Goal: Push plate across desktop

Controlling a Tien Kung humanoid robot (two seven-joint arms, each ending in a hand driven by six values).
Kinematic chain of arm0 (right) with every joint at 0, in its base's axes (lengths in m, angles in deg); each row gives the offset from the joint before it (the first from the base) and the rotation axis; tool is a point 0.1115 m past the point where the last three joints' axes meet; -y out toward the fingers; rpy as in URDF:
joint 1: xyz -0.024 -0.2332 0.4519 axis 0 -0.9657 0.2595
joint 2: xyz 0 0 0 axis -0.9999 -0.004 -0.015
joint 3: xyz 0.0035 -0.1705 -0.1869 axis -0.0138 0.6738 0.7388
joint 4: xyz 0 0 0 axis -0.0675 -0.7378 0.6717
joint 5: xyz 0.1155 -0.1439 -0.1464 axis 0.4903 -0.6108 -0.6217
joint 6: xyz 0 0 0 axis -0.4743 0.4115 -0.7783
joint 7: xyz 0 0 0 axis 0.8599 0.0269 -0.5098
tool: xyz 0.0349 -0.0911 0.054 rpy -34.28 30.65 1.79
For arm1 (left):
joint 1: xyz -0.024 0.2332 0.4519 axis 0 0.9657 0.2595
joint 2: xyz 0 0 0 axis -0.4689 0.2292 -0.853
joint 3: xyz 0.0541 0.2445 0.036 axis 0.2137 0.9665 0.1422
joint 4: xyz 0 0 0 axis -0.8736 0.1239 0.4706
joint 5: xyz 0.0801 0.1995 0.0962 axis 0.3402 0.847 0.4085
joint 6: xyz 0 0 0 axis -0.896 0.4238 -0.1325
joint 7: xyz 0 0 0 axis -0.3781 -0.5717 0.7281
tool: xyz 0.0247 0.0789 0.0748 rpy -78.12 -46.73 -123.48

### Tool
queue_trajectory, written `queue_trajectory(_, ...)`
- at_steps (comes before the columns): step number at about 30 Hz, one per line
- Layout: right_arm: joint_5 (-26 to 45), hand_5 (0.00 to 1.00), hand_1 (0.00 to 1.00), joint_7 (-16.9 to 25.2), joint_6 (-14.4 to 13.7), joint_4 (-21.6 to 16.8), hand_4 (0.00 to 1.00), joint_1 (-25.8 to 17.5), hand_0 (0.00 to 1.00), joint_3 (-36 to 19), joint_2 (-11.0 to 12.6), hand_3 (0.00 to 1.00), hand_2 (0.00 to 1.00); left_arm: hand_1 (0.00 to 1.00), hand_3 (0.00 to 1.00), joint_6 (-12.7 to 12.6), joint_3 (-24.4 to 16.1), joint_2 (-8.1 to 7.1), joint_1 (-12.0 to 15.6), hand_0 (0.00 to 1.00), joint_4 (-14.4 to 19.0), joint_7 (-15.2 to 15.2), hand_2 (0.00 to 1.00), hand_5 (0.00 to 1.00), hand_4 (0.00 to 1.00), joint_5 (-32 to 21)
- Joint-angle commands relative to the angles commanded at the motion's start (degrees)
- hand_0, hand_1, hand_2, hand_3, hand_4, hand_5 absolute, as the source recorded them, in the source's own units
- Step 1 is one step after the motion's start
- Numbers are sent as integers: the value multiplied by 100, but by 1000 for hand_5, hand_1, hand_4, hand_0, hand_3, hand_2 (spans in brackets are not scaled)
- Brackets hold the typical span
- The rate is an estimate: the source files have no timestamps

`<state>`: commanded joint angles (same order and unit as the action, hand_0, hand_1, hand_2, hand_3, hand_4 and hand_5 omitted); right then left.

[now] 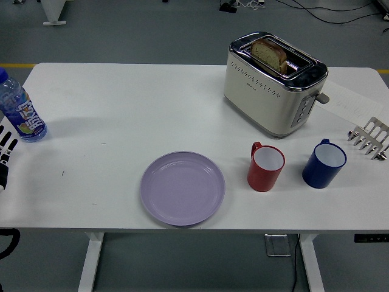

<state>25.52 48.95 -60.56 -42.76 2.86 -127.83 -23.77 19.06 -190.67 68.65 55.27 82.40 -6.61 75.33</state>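
Observation:
A round lilac plate (182, 188) lies flat on the white table (121, 109) near its front edge, a little left of the middle. My left hand (5, 153) shows only at the picture's left edge, over the table's left end, far left of the plate and just below a water bottle. Its black and white fingers (7, 145) look spread and hold nothing. My right hand is out of view.
A blue-capped water bottle (19, 109) stands at the far left. A cream toaster (273, 84) with a slice of bread stands at the back right. A red mug (266, 166) and a blue mug (324, 163) stand right of the plate. A metal rack (369, 138) sits at the right edge.

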Motion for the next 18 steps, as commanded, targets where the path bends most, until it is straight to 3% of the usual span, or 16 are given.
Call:
queue_trajectory(6, -45, 557, 523, -21, -9, -4, 302, -28, 585, -32, -5, 594, 613, 769, 720, 63, -56, -43, 35, 759, 158, 407, 749, 998, 573, 73)
queue_trajectory(18, -71, 557, 523, -39, -17, -7, 301, -57, 585, -54, -15, 594, 613, 771, 722, 75, -131, -58, 91, 759, 197, 492, 750, 998, 572, 16)
